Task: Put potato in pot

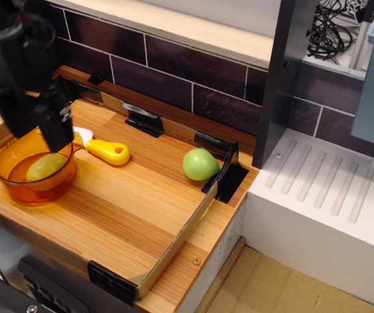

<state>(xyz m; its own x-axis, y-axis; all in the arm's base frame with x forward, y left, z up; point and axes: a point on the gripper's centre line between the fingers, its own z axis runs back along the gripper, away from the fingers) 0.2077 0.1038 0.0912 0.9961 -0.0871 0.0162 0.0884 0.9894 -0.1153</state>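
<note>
The potato (45,166), a smooth yellowish-green oval, lies inside the transparent orange pot (17,187) at the left edge of the wooden tray. My black gripper (40,130) hangs just above the pot's far rim, apart from the potato. Its fingers (60,130) stand apart and hold nothing.
A yellow-handled knife (105,151) lies right of the pot. A brighter green pear-shaped fruit (200,163) sits near the tray's right corner by a black clamp (228,175). A dark tiled wall runs behind; a white drain board (330,195) is at the right.
</note>
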